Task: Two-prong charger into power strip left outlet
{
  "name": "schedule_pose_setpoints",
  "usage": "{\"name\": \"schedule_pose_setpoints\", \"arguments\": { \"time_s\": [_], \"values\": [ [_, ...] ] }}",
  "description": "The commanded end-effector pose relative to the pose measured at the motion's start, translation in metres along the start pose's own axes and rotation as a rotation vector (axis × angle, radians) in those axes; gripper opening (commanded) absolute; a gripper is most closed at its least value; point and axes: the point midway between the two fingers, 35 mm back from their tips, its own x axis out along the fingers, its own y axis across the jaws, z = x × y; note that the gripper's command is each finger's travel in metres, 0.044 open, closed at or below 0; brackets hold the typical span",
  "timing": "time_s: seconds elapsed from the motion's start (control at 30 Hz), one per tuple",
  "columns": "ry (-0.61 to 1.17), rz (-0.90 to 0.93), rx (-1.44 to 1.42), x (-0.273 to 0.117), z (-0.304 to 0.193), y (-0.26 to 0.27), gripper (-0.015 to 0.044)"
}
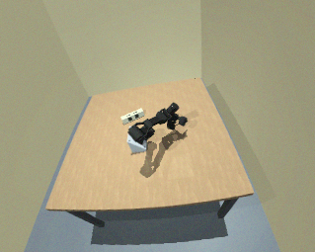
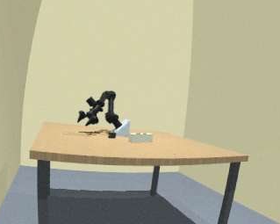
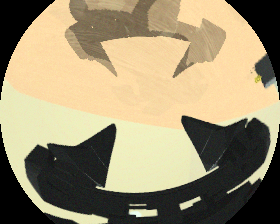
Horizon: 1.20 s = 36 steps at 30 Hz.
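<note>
The cream power strip (image 1: 132, 115) (image 2: 140, 138) lies on the table beside the arm's base, with dark outlets showing in the top view. A small black block that looks like the charger (image 2: 111, 135) sits on the table near the base. In the wrist view the charger (image 3: 265, 71) is cut off by the right edge, with a yellowish metal part showing. In the top view I cannot make it out; the arm likely covers it. My gripper (image 1: 178, 124) (image 2: 83, 123) (image 3: 149, 122) is open and empty, raised above the table, away from both the charger and the strip.
The arm rises from a pale wedge-shaped base (image 1: 136, 144) (image 2: 124, 127) on the wooden table (image 1: 187, 166) (image 2: 188, 149). The arm's shadow falls across the table. Plain walls stand beyond the table.
</note>
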Motion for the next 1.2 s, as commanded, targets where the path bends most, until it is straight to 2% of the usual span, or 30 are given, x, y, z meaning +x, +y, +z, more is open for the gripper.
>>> {"name": "schedule_pose_setpoints", "arguments": {
  "time_s": [0.0, 0.53, 1.17],
  "values": [
    [-0.035, -0.052, -0.092, 0.003, 0.000, -0.011, 0.0440],
    [-0.138, -0.303, -0.479, 0.005, 0.005, -0.065, 0.0440],
    [-0.185, -0.601, -0.984, -0.010, 0.016, -0.120, 0.0440]
  ]
}}
